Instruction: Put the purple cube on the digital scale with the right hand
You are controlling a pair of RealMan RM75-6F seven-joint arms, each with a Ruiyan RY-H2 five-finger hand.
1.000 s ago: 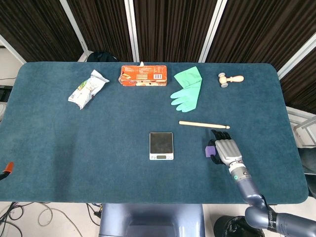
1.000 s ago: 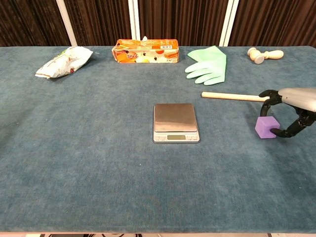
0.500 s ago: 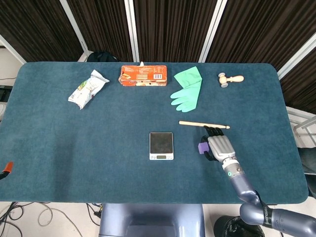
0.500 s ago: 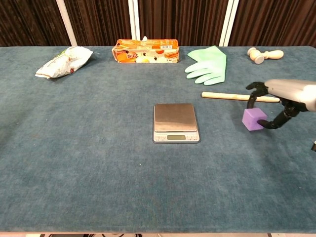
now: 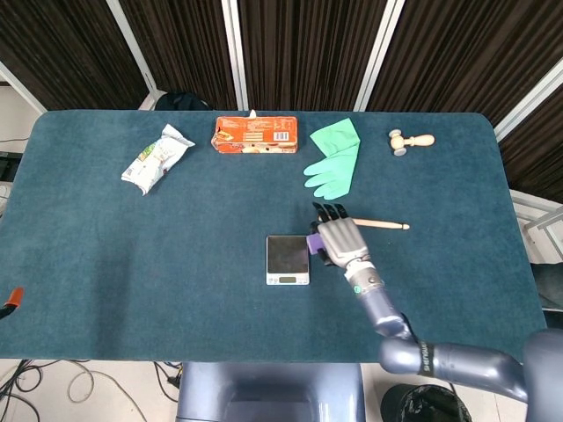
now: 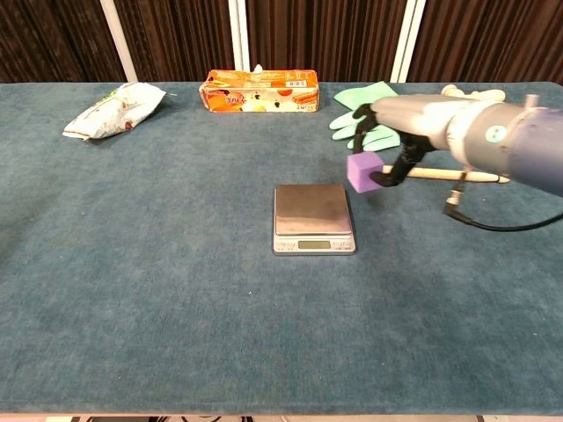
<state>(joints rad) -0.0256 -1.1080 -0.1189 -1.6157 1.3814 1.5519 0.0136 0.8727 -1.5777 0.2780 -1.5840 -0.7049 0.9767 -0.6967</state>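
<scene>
Fingers (image 6: 358, 115) of our right hand (image 5: 339, 241) pinch the purple cube (image 6: 363, 170) from above and below, holding it clear of the surface (image 5: 132, 264). From those fingers the digital scale (image 6: 313, 217) lies toward nine o'clock in the head view, with the cube hanging just off the scale's right edge, near its far corner, not yet over the platform. A short carry toward nine o'clock and then a lowering is what we judge remains. Only the tip of the left hand shows, at the left edge of the head view, so the right is the only one near. Compared with half a second ago, we have brought the cube from well right of the scale, beside the wooden stick (image 5: 383, 224), to the scale's edge, and it rides higher in the chest view.
</scene>
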